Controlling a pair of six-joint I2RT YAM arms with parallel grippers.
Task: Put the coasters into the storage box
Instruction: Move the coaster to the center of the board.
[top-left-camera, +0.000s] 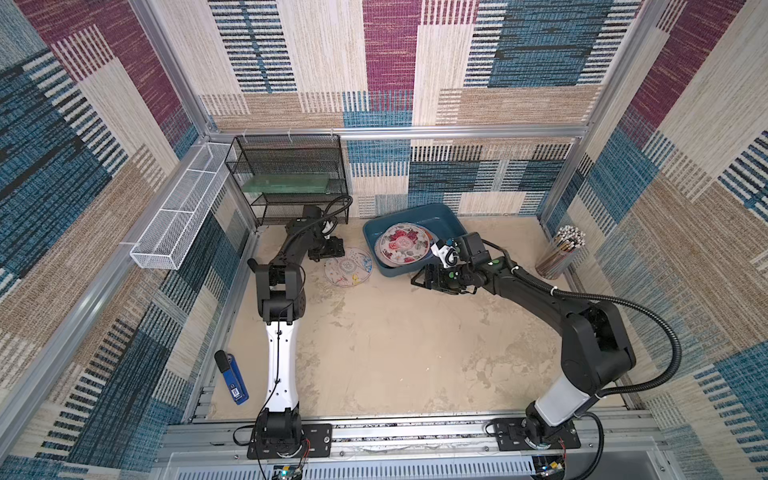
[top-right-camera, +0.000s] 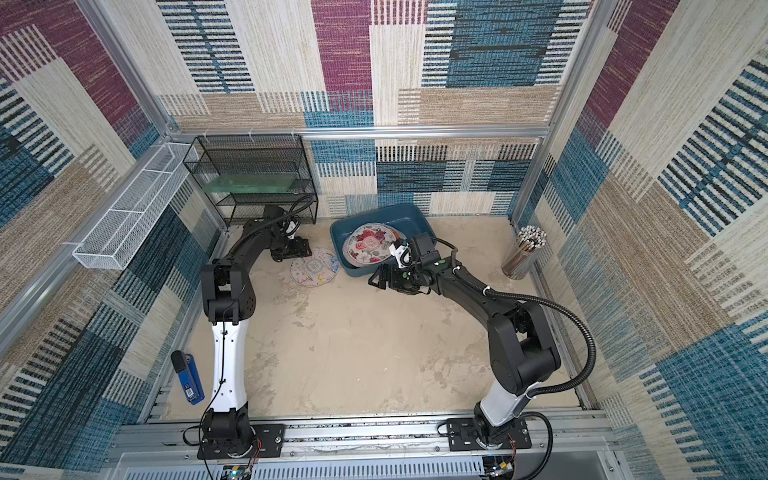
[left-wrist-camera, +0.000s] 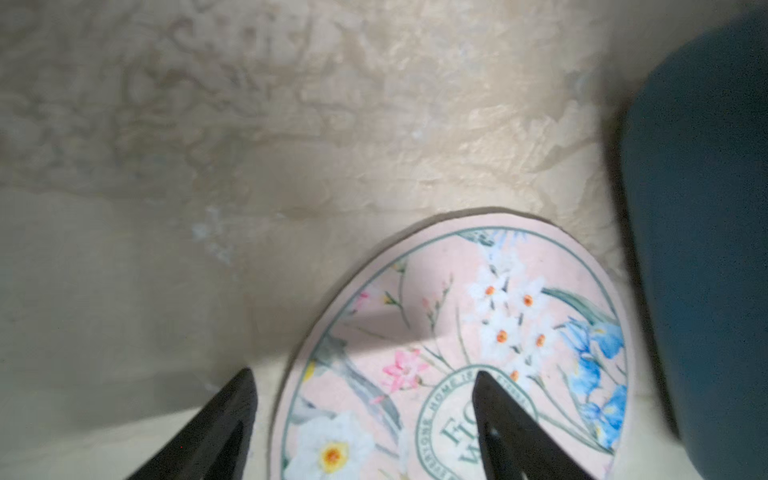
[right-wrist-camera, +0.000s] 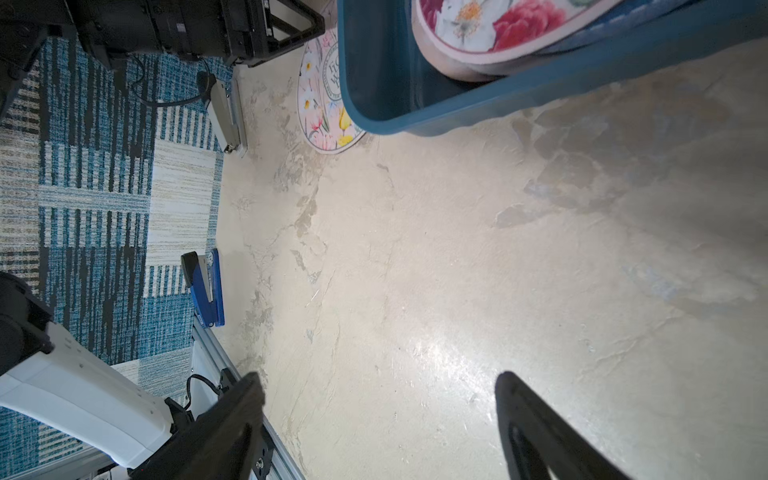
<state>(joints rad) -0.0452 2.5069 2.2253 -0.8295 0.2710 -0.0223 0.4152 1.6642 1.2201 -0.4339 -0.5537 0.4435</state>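
A pink round coaster printed with flowers lies flat on the table just left of the teal storage box. My left gripper is open and low over it. One finger is above the coaster's print, the other above bare table beside its edge. Inside the box a rose-printed coaster tops a stack of others. My right gripper hovers open in front of the box's near corner, with only table between its fingers.
A black wire-mesh rack stands at the back left, close behind my left wrist. A white mesh basket hangs on the left wall. A blue stapler lies near the front left. A cup of pencils stands at the right.
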